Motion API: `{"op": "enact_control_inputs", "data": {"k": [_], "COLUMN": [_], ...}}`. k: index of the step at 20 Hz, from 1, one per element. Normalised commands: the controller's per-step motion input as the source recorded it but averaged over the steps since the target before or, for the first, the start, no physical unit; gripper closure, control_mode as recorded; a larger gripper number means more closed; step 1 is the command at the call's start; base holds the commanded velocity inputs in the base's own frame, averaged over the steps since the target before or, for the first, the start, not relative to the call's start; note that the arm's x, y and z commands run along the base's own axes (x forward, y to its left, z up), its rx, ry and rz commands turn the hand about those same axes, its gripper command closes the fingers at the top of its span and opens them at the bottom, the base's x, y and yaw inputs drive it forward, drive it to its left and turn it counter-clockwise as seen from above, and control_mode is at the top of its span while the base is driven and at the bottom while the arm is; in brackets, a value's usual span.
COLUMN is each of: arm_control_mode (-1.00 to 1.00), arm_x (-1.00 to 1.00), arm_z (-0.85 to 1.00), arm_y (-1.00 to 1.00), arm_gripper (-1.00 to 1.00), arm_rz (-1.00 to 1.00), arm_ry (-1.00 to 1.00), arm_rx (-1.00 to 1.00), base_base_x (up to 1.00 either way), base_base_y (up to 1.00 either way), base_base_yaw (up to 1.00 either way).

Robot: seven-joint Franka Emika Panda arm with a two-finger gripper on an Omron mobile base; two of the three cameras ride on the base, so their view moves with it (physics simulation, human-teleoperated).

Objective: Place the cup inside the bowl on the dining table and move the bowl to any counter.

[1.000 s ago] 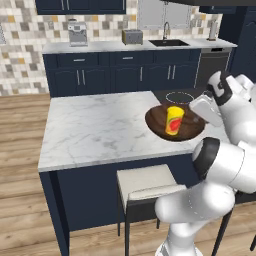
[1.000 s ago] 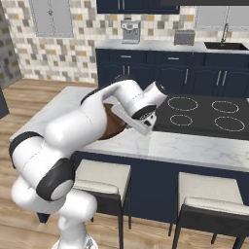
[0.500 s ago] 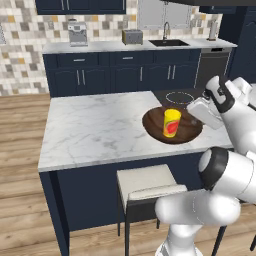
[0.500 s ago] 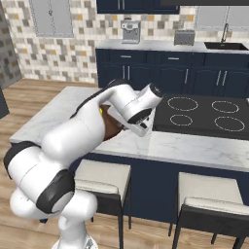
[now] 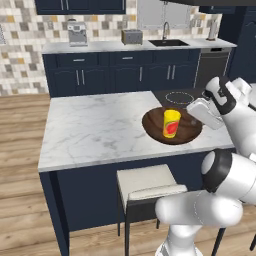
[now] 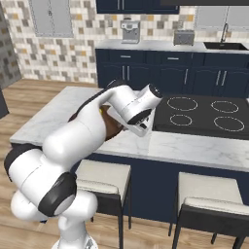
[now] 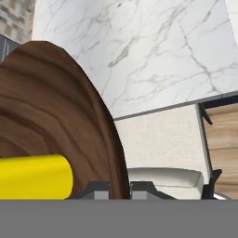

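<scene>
Standing upright inside the bowl (image 5: 172, 126), the cup (image 5: 171, 123) is a small yellow cylinder with a red mark on its side and smooth, plain walls. In the hand view the cup (image 7: 35, 177) lies across the lower left as a flat yellow bar against the wood. The bowl (image 7: 56, 121) is wide, shallow and round, made of dark brown wood with curved grain lines along its inner wall. It rests on the dining table (image 5: 95, 130), near the right end of the top, close to the front edge. The table top is white marble with thin grey veins, rectangular, over a dark navy base.

The gripper (image 7: 119, 189) is at the right rim of the bowl; its two dark fingertips (image 7: 100, 190) stand close together with the thin wooden rim between them, so they are clamped on the bowl. The white hand (image 5: 206, 112) comes to the bowl from the right side.

A black cooktop (image 6: 202, 114) with ring marks is set in the table just behind the bowl. A cushioned stool (image 5: 147, 187) stands under the front edge. Well apart, the counter (image 5: 125, 46) runs along the mosaic tile wall.
</scene>
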Motion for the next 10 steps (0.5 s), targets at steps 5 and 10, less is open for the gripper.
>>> {"op": "enact_control_inputs", "data": {"k": [5,10], "arm_control_mode": [1.00,1.00], "arm_x": [0.00,0.00], "arm_z": [0.00,0.00], "arm_y": [0.00,0.00], "arm_gripper": [1.00,1.00], "arm_rz": [0.00,0.00], "arm_ry": [0.00,0.00], "arm_rx": [0.00,0.00], "base_base_x": [-0.13,-0.20], "base_base_y": [0.68,0.78], "base_base_yaw": [-0.02,0.00]}}
